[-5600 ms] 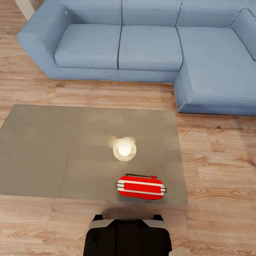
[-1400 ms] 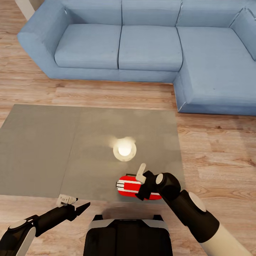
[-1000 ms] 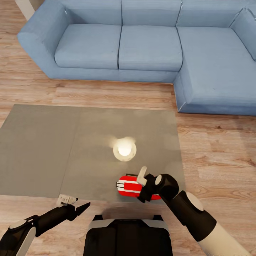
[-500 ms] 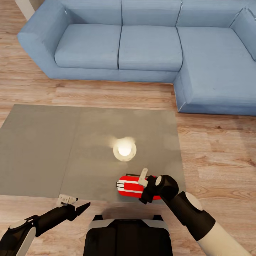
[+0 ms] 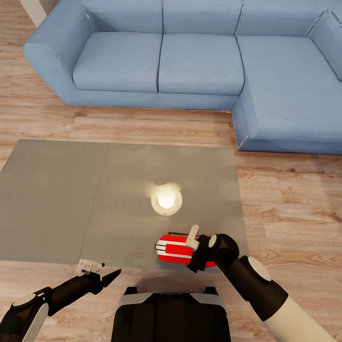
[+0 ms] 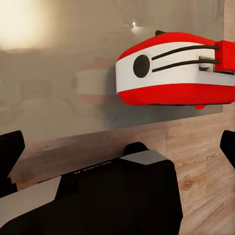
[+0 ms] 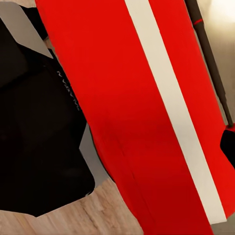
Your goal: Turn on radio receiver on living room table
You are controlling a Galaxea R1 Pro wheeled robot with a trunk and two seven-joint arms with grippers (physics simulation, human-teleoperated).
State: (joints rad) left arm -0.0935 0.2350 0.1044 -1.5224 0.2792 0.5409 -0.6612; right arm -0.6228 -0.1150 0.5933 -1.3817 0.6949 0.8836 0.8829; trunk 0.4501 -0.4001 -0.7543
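One red radio receiver (image 5: pixel 176 249) on grey table (image 5: pixel 57 199), right tool (image 5: pixel 194 247) over it, gap unclear, left tool (image 5: pixel 97 274) wide.

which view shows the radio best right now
The left wrist view: the radio receiver's left end appears, the rest cut off at the right edge, with its white band and dark stripes, resting on the table. In the head view the right gripper covers its right half. The right wrist view is too close, giving just red body, one white stripe and the wire handle.

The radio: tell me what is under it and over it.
The radio sits on the grey table, near its front edge. The right gripper is over its right end, so that end and any contact there are covered. The tabletop beneath the radio is hidden.
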